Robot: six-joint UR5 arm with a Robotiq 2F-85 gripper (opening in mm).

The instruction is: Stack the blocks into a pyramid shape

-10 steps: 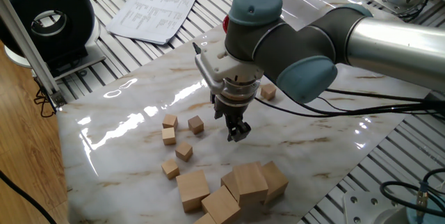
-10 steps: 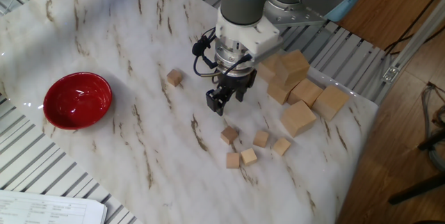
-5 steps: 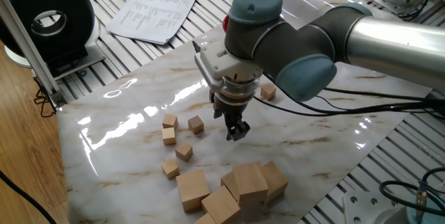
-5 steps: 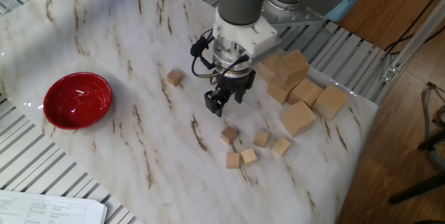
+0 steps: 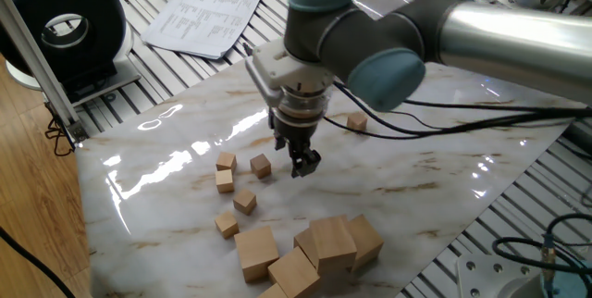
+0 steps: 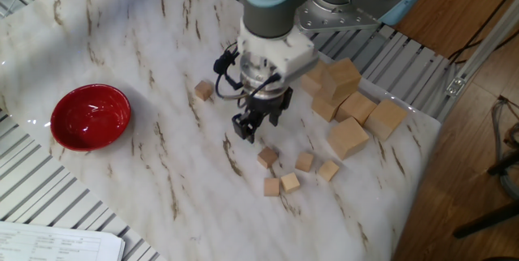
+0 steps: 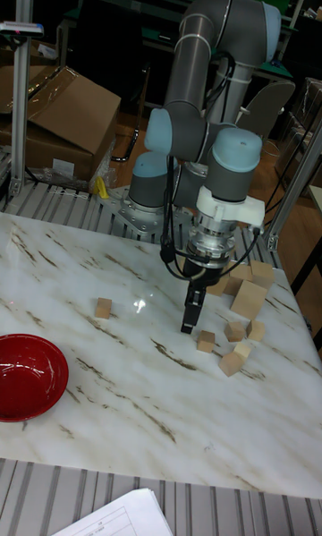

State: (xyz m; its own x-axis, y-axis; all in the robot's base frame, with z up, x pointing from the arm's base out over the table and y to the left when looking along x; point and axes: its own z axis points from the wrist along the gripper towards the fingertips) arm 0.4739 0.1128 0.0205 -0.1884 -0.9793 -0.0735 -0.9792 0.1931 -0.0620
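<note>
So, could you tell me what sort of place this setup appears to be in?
Probably a robotics lab or workshop: the arm's marble-patterned board lies on a slatted metal bench, with printed papers nearby and cardboard boxes behind.

From the tall view my claw point(image 6: 247, 128) looks like one dark tip, but the other views show that its fingers are parted. My own wrist hides part of the large cubes point(image 7: 248, 296) in the tall view, and in another view the frame bottom crops one point(image 5: 277, 291).

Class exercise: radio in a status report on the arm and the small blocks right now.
Gripper empty, hanging above the marble. Small blocks all loose and flat, none stacked; one lone block apart. Nothing blocking the cluster.
</note>
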